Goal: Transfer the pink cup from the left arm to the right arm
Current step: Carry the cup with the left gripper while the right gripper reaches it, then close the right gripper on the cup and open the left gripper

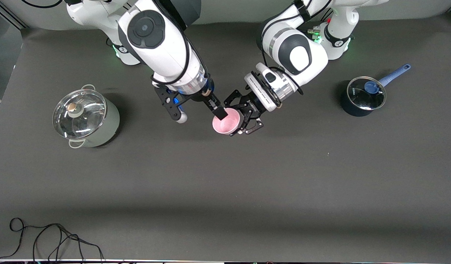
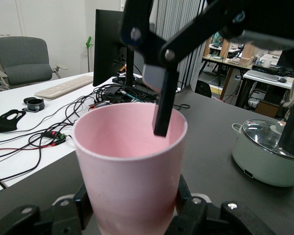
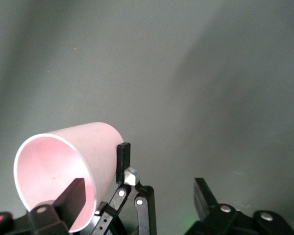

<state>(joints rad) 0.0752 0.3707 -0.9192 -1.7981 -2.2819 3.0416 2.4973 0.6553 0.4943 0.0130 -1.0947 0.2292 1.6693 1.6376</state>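
Your left end effector [image 1: 247, 119] is up over the middle of the table [image 1: 225, 176], fingers pressed against the outside of the pink cup [image 1: 226, 123], one on each side of its lower body. In the left wrist view the cup [image 2: 130, 166] stands upright btwn the black finger links, open mouth up, clamped near the base.

Your right end effector [image 1: 199, 110] is at the same cup from the right arm's end, fingers spread. One black finger [image 1: 218, 110] reaches down inside the cup's mouth, close to the wall on that side; you see that pad [image 2: 162, 110] dipping past the rim in the left wrist view. In the right wrist view the cup [image 3: 68, 171] shows its pink interior w/ one pad [image 3: 71, 196] inside and the other pad [image 3: 123, 161] well clear of the outer wall. They're not squeezing it yet.

Cup is off the table, held in the air btwn the two arms.

Farther out: a pale green pot [image 1: 86, 119] w/ glass lid stands toward the right arm's end of the table. A dark saucepan [image 1: 363, 96] w/ blue handle and glass lid stands toward the left arm's end. A black cable [image 1: 53, 238] lies at the table edge nearest the front camera.
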